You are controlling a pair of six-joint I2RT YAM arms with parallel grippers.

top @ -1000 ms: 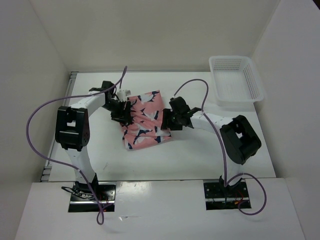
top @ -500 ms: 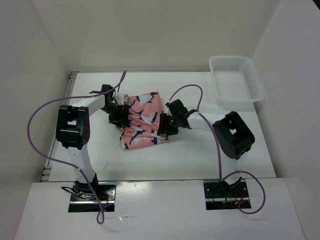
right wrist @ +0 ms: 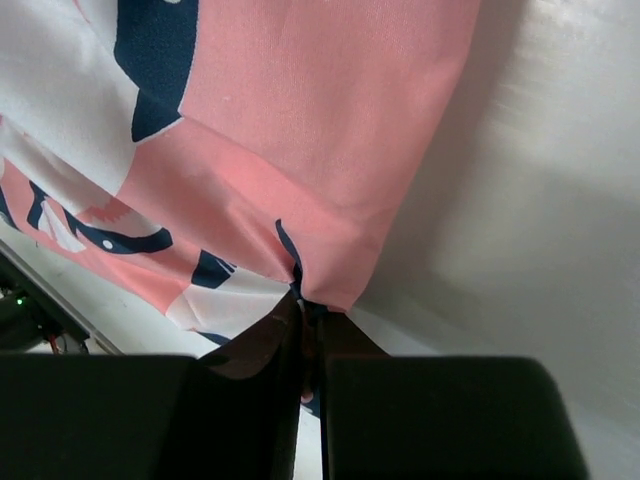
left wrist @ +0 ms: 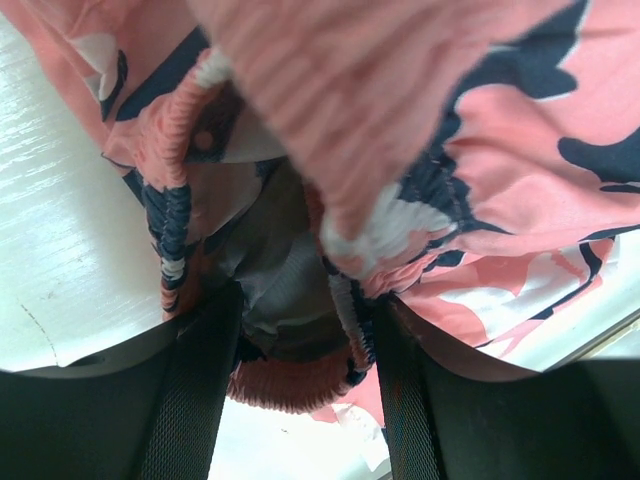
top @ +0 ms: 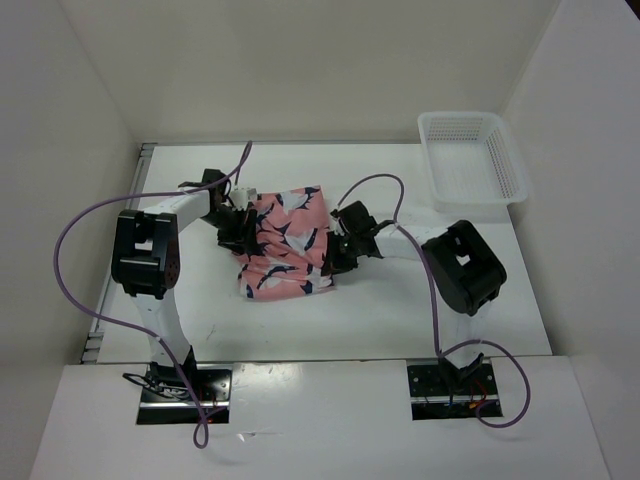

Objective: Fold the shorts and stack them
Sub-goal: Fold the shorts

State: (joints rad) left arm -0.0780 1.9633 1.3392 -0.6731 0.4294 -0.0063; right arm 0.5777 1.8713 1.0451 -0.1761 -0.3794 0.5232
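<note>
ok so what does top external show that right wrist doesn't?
Only top external: both arms, the left gripper at the left edge of the shorts, the shorts' whole outline, and the white mesh basket at the far right.
Only right wrist: the right gripper close up, jaws shut on a pinch of the fabric's edge.
Both: the pink printed shorts and the white table.
</note>
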